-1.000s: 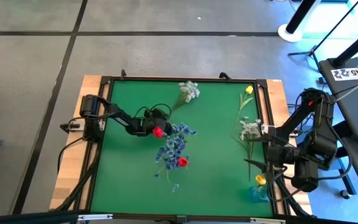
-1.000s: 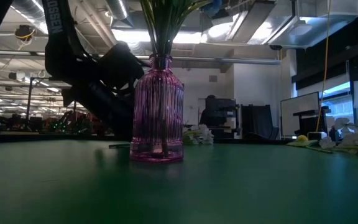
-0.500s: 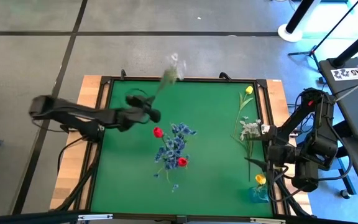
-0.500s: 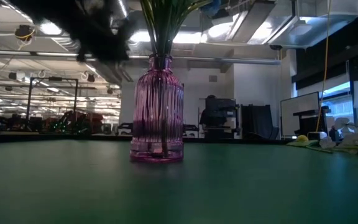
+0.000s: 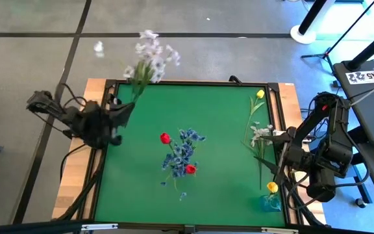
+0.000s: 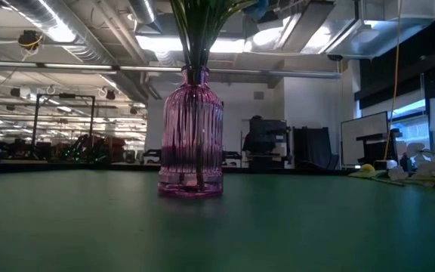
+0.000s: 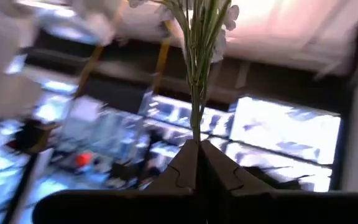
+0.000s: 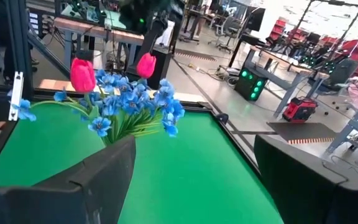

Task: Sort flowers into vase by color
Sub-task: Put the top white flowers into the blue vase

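Observation:
My left gripper (image 5: 127, 109) is raised over the table's left edge and is shut on a spray of whitish blossoms (image 5: 149, 55), which stands above the far-left corner. The purple ribbed vase (image 6: 191, 132) stands mid-table with blue blossoms (image 5: 182, 151) and two red tulips (image 5: 165, 138) in it. A yellow tulip (image 5: 260, 94) and another whitish spray (image 5: 260, 134) lie flat on the mat near the right edge. A small blue vase (image 5: 269, 202) at the near-right corner holds a yellow tulip (image 5: 272, 188). My right gripper (image 5: 273, 153) waits open at the right edge. My left gripper pinches the whitish spray's green stem bundle (image 7: 195, 138) between its two shut fingers (image 7: 182, 163), near the stems' lower end. The fingers lie across the stems. The spray is lifted clear and rises past the fingertips, with its blossoms (image 7: 222, 15) at the far end.
A raised black frame (image 5: 187, 83) borders the green mat. The right wrist view looks across bare mat (image 8: 185, 155) at the blue blossoms (image 8: 123, 102) and red tulips (image 8: 82, 74). Desks and equipment stand in the room beyond.
My left gripper has drawn back from beside the purple vase toward the table's left edge, rising as it went. The whitish spray that lay near the far edge has been lifted clear and now stands above the far-left corner. The right arm has shifted only slightly.

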`<state>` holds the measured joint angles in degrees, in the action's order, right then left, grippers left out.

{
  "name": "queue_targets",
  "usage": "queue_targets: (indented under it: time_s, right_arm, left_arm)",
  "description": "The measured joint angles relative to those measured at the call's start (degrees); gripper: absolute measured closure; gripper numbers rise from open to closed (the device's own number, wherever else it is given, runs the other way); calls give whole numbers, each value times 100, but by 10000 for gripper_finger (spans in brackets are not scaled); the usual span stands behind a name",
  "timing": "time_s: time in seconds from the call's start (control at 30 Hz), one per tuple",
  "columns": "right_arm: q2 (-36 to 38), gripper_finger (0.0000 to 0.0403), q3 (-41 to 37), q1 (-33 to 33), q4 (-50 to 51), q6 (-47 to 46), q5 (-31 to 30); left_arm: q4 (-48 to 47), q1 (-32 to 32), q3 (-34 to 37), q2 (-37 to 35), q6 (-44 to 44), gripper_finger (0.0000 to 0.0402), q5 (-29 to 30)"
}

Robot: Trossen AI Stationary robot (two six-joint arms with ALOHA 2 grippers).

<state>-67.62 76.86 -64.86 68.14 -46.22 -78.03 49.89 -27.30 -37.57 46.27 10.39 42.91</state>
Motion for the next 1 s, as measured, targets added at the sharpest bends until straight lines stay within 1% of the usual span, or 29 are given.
queue_targets:
  time_s: [0.13,0.23,0.3,0.37,0.5,0.57,0.7,0.87,0.93,1.0]
  right_arm:
    - [-50,75,0,2,-243,29,-1]
    - [-158,75,0,1,-568,415,-2]
    - [-296,75,0,2,-1055,955,-3]
    - [-475,75,0,2,-1776,1713,7]
    - [-880,75,-2,11,-3693,3451,327]
    - [-1092,75,0,114,-4729,4317,696]
    - [-1472,75,-2,393,-6805,5671,1754]
    - [-2069,76,-1,926,-9083,6764,2923]
    - [-2294,82,-2,1113,-9764,7140,3465]
    - [-2474,96,-2,1245,-10278,7263,3984]
  left_arm:
    - [-469,-543,-845,570,90,401,-288]
    - [-849,-867,-1524,1309,355,401,-503]
    - [-918,-1039,-1944,1893,693,401,-520]
    - [-916,-1165,-2371,2467,947,401,-531]
    - [-904,-1231,-3124,3544,1122,401,-686]
    - [-916,-1229,-3487,4042,1126,401,-755]
    - [-875,-1251,-4230,4944,1122,401,-958]
    - [-901,-1358,-4948,5875,1266,401,-1051]
    - [-881,-1398,-5097,6066,1273,401,-1053]
    - [-833,-1439,-5142,6193,1266,401,-1051]
